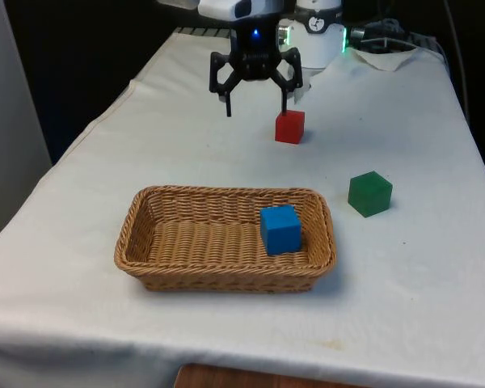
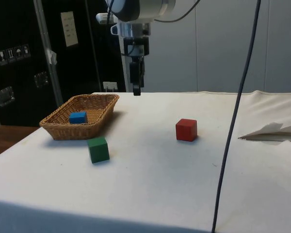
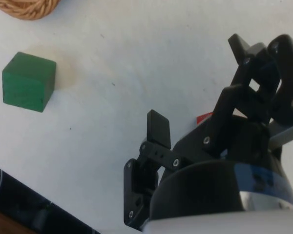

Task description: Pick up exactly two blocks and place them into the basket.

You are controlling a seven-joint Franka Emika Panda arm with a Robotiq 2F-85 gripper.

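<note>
Front view first, going from its left to its right: the wicker basket stands on the white tabletop at the near side, and the blue block already lies inside it, close to the end wall on the front view's right. Behind the basket, higher up, the claw hangs in the air with its two fingers wide apart and nothing between them. Just to the front view's right of the claw and lower, the red block sits on the cloth; one finger tip appears directly above its far edge. Further to the right and nearer to the camera stands the green block, well apart from the claw and beside the basket's end.

I judge that one block is done and one more is needed. The red block is clearly the nearer of the two. It is a cube, so it has no long axis. The coming move depends on a clear shift away from the front camera and a small one toward the front view's right, so that the block comes between the fingers, and then a descent.
</note>
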